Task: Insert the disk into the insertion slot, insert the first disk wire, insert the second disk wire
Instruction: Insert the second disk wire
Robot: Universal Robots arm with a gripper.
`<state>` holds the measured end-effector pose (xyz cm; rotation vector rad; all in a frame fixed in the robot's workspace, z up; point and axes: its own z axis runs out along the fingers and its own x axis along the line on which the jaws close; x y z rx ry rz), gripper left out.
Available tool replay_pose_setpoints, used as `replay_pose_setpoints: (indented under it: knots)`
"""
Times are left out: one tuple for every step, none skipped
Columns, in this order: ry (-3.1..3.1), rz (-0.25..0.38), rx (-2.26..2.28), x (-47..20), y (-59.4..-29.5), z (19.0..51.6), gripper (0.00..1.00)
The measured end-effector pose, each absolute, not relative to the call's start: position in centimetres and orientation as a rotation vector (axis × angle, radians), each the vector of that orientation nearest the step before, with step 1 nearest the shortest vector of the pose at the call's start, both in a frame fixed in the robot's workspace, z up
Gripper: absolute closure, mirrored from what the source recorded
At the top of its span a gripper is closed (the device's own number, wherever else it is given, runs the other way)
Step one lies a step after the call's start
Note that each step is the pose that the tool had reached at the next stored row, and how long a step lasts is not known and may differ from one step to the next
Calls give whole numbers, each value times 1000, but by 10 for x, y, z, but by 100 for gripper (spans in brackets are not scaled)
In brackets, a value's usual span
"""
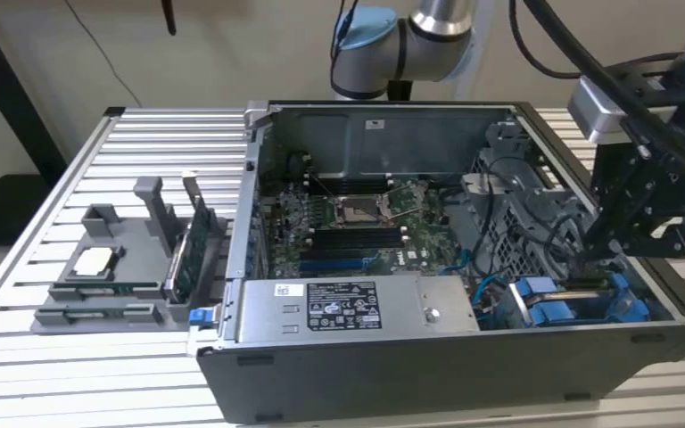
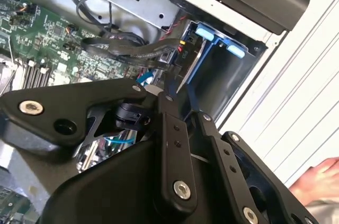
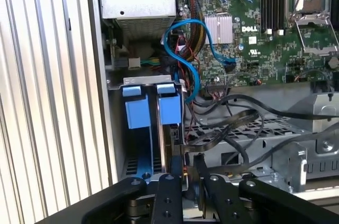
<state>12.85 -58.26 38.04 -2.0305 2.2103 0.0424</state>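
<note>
The disk [image 3: 168,140] stands on edge inside the insertion slot [image 3: 139,167], its blue carrier tabs [image 3: 170,108] showing at the open end. In the exterior view the disk [image 1: 581,287] sits in the blue-fitted slot [image 1: 631,310] at the case's near corner on the exterior view's right. My gripper [image 2: 168,82] reaches down into that corner and is shut on a black disk wire connector [image 2: 173,57] at the disk's edge [image 2: 194,64]. In the first wrist view, the flat black wire [image 3: 220,138] runs from the gripper [image 3: 188,168] towards the motherboard. The gripper [image 1: 595,259] hangs just over the slot.
The grey power-supply box [image 1: 342,308] lies along the case's front. Blue and red cables [image 3: 183,49] loop beside the slot. A grey fixture with parts [image 1: 117,267] stands on the slatted table on the exterior view's left. A person's hand [image 2: 320,181] rests near the case.
</note>
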Motion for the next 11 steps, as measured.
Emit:
replay_pose_setpoints:
  knots:
    - [2211, 40, -2032, 128, -583, 382, 76]
    - [2213, 38, -2033, 128, -583, 383, 76]
    - [2214, 36, -2034, 128, -583, 384, 76]
    - [2215, 33, -2036, 128, -583, 386, 76]
    - [2216, 31, -2037, 128, -583, 387, 76]
    - [2217, 30, -2037, 128, -583, 388, 76]
    - [2217, 30, -2037, 128, -583, 388, 76]
    - [2217, 30, -2037, 128, -583, 388, 76]
    - [2217, 30, -2037, 128, -583, 388, 76]
    - [2217, 30, -2037, 128, -583, 388, 76]
    - [2217, 30, -2037, 128, -583, 388, 76]
